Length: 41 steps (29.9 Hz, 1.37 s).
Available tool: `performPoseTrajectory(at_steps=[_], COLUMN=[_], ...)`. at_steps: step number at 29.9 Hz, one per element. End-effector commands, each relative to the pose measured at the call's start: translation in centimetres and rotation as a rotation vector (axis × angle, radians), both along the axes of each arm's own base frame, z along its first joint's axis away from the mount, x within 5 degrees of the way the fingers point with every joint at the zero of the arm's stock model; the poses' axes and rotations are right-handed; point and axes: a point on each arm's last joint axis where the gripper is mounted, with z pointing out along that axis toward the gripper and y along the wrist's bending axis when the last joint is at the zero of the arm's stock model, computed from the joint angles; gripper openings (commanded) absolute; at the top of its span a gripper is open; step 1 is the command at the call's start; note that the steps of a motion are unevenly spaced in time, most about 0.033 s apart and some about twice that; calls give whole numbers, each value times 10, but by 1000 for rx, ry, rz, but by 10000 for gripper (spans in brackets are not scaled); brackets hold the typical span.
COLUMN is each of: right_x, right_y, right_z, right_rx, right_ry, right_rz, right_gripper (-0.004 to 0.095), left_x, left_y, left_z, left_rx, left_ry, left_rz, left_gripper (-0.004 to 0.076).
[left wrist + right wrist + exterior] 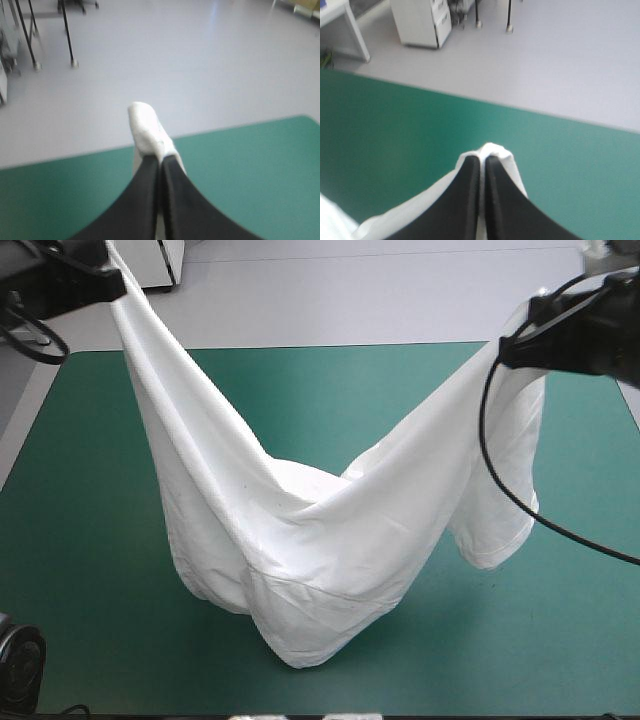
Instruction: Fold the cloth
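White T-shirt (300, 540) hangs crosswise between us, belly touching the table (90, 540). Our left gripper (160, 157) and right gripper (482, 159) pinch its ends.

Bright, even light; soft shadow under the T-shirt (300, 570) on the teal-green cover (90, 540).

Left gripper (161, 159) black fin fingers pinched white cotton T-shirt (145, 127); bunched fold protruded ahead of jaws, above teal-green cover (260, 165).
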Motion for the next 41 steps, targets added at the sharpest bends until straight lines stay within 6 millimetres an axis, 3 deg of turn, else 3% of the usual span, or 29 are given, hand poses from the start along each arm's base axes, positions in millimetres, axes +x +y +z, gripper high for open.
performPoseTrajectory(at_steps=[1,6,9,16,22,26,31,36,38,41], right_x=[18,62,89,154,199,225,249,260,258,256], right_y=[6,17,21,4,-22,-29,-31,-30,-30,-27], right_z=[-42,-115,-145,-187,-224,-246,-267,-283,-283,-280], right_rx=[-26,-66,-62,-72,-27,-8,-17,-28,-43,-32], right_ry=[163,284,270,293,402,458,513,575,592,617], right_rz=[1,-31,-66,-197,-274,-255,-258,-254,-239,-218], right_gripper=[-17,-17,-17,-17,-17,-17,-17,11,99,315], left_x=[25,78,105,160,194,210,222,230,229,225], left_y=[-8,-22,-26,-25,-27,-29,-29,-25,-24,-25], left_z=[-48,-137,-177,-226,-269,-299,-321,-329,-329,-329], left_rx=[47,110,103,171,230,230,251,285,304,296], left_ry=[224,450,498,513,585,649,659,625,637,671], left_rz=[-33,-40,-22,58,76,86,97,131,133,127], left_gripper=[-9,-9,-9,-9,-9,-9,-9,3,60,233])
